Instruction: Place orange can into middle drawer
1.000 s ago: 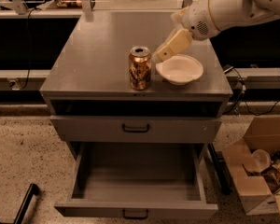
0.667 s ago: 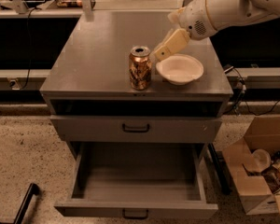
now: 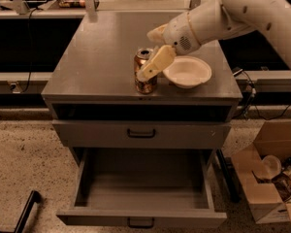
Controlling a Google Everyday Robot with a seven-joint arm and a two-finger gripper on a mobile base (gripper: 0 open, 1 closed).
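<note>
The orange can (image 3: 145, 79) stands upright on the grey cabinet top (image 3: 97, 57), near its front edge and just left of a white bowl. My gripper (image 3: 154, 48) is open and reaches in from the right at the can's upper part. One pale finger (image 3: 155, 63) lies across the can's right front side and the other finger (image 3: 157, 32) sits behind it. I cannot tell whether the fingers touch the can. The middle drawer (image 3: 140, 191) is pulled out low at the front, with a bare grey floor and a dark handle.
A white bowl (image 3: 187, 72) sits right of the can, under my arm. A shut grey drawer front (image 3: 140, 133) lies above the open drawer. An open cardboard box (image 3: 269, 178) with clutter stands on the floor at the right. A dark bar (image 3: 24, 212) lies at the lower left.
My gripper has moved left from above the bowl's edge to the can, and one finger now overlaps the can's side. The can and bowl have not moved.
</note>
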